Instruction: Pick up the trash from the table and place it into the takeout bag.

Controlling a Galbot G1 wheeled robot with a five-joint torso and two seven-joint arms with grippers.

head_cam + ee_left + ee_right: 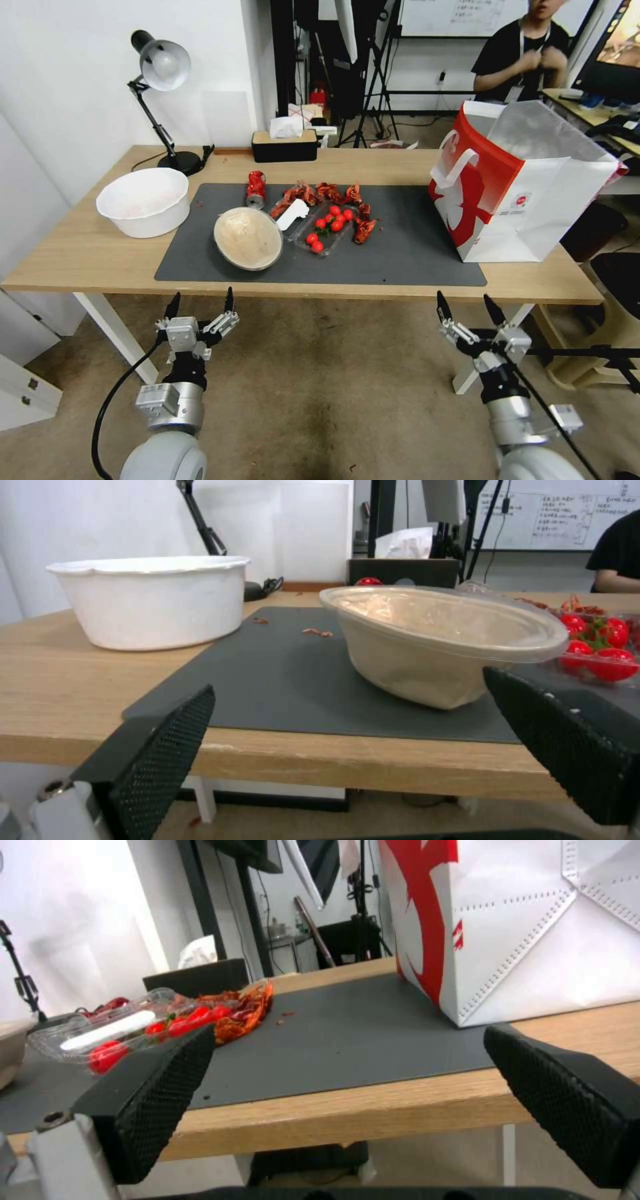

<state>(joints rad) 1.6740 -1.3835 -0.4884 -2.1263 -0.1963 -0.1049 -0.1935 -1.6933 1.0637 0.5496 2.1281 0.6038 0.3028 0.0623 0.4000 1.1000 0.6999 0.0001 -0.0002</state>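
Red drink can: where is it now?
Head view: the red drink can lies on the dark grey mat's far left part, behind the round beige bowl, right of the large white bowl.

The counter (pixel 87 257) is light wood with a smooth, faintly grained finish, its front edge showing a raw paler strip. On it lies a matt dark grey mat (pixel 400 257) with a fine, slightly rubbery look. The round beige bowl (pixel 248 238) looks like fibrous pulp paper, dull outside, under a glossy clear plastic lid. The large white bowl (pixel 143 200) is matt, foam-like plastic. The red drink can (pixel 255 189) is shiny metal (dented). The clear tray (pixel 325 235) is thin glossy plastic. The takeout bag (pixel 533 207) has smooth white sides with stitched seams, silvery foil lining. Both pincers' fingers (pixel 160 750) carry black, rough knurled pads.
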